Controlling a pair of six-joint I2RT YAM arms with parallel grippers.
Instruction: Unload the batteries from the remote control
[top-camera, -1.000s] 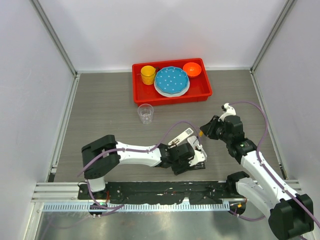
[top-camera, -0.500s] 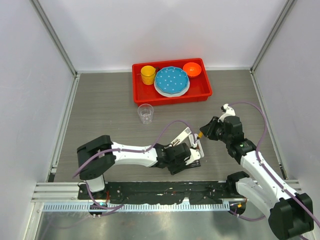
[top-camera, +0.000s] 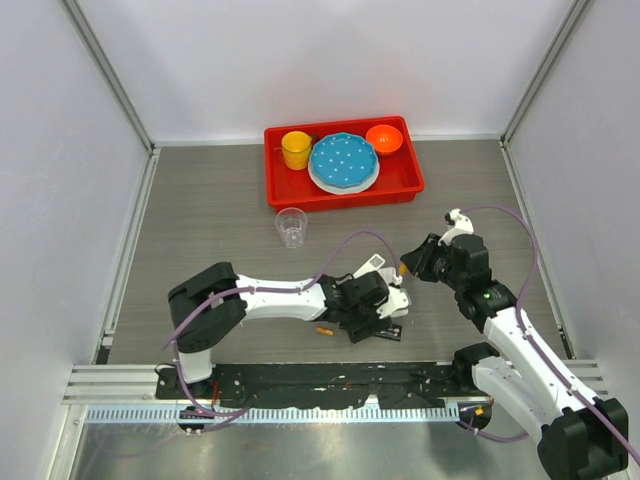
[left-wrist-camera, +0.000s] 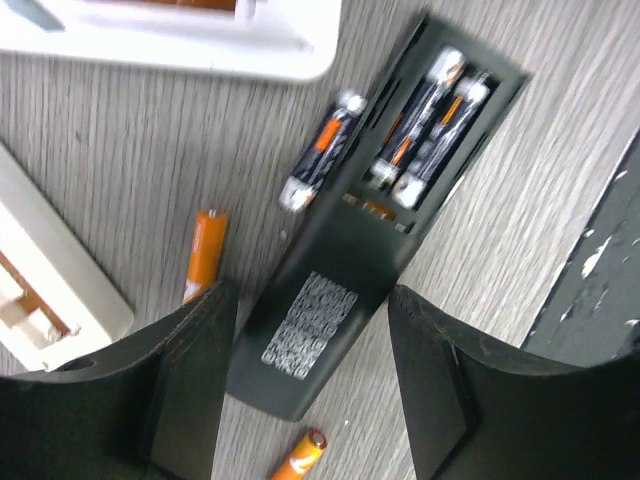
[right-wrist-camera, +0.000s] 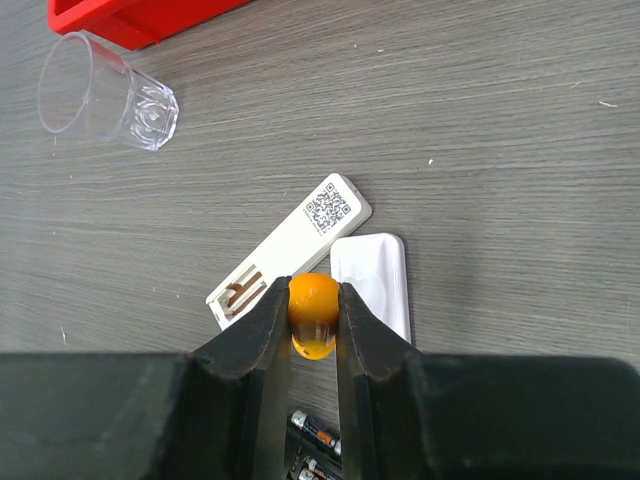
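Note:
The black remote (left-wrist-camera: 340, 270) lies face down with its battery bay open. Two batteries (left-wrist-camera: 430, 120) sit in the bay, and a third (left-wrist-camera: 322, 150) lies tilted at the bay's left edge. Two loose orange batteries (left-wrist-camera: 205, 255) (left-wrist-camera: 298, 455) lie on the table beside the remote. My left gripper (left-wrist-camera: 308, 310) is open, its jaws on either side of the remote's near end. In the top view it (top-camera: 385, 308) is over the remote. My right gripper (right-wrist-camera: 314, 300) is shut on an orange battery (right-wrist-camera: 314, 305), above and right of the remote (top-camera: 408, 266).
A white remote (right-wrist-camera: 290, 250) with a QR label and a white cover (right-wrist-camera: 372, 280) lie under the right gripper. A clear cup (top-camera: 291, 226) stands mid-table. A red tray (top-camera: 343, 192) at the back holds a yellow cup, a blue plate and an orange bowl.
My left gripper stayed over the black remote and shifted slightly. A loose orange battery now shows on the table left of it. The right gripper has stayed almost still with its orange battery.

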